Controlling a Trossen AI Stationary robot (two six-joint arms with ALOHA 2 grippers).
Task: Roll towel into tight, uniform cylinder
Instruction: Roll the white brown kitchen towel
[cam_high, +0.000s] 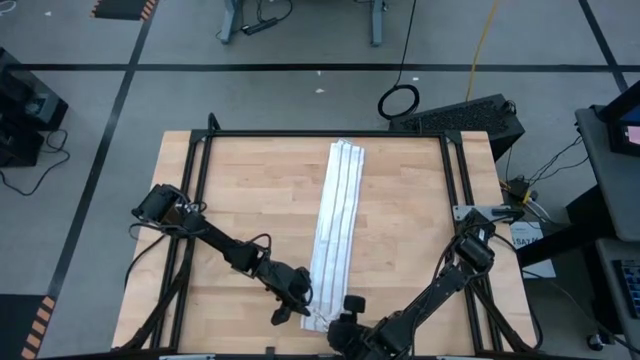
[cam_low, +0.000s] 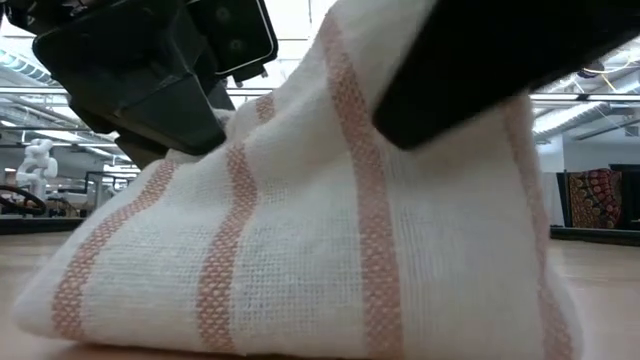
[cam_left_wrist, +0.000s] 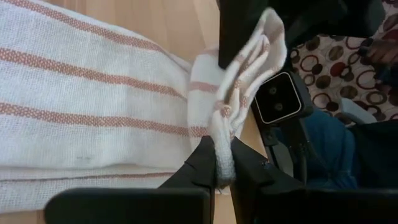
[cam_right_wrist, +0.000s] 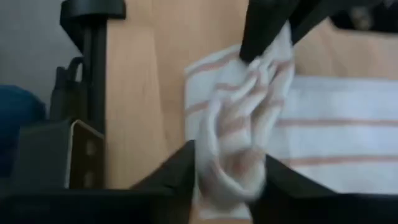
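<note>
The towel (cam_low: 330, 230), folded into a long strip down the middle of the table (cam_high: 240, 200), has its near end bunched and lifted, pinched by the left gripper (cam_left_wrist: 224, 165) and with the right gripper (cam_right_wrist: 230, 165) closing on it, so both should tuck evenly, keeping edges aligned.

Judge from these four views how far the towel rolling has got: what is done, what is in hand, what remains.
Done: the towel lies folded into a long narrow strip on the wooden table. In hand: as the right gripper closes, the left gripper pinches the strip's near end, lifting and bunching it; the left wrist view shows cloth clamped between the fingers. Left: almost the whole strip lies flat and unrolled, so the cylinder is barely started.
</note>
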